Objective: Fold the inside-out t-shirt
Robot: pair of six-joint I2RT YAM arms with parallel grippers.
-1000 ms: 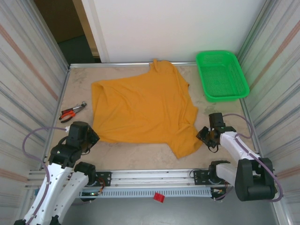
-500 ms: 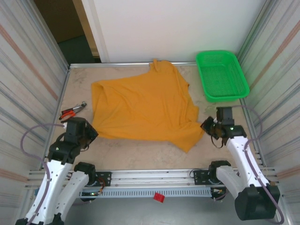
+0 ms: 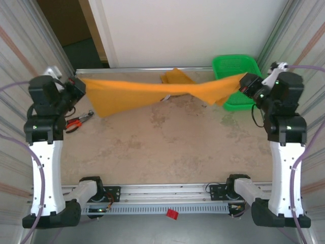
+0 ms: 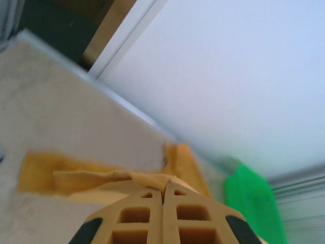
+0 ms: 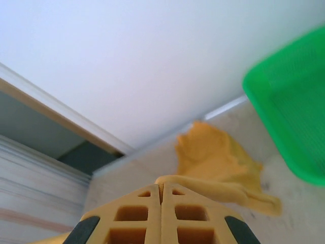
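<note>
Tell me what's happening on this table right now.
Two arms hold a mustard-yellow t-shirt stretched between them above the far side of the table. The left pincer is shut on one end, the right pincer on the other, next to the green basket. The cloth twists in the middle and sags toward the tabletop. Red-handled pliers lie at the left.

Top external: high behind the arm bases, looking down over the whole desk (image 3: pixel 167 147). Left wrist: close behind the left end effector (image 4: pixel 163 189), tilted toward the far wall, rightward. Right wrist: close behind the right end effector (image 5: pixel 161 187), facing far-left. All three share the t-shirt (image 3: pixel 132 91) and the green basket (image 3: pixel 231 68).
</note>
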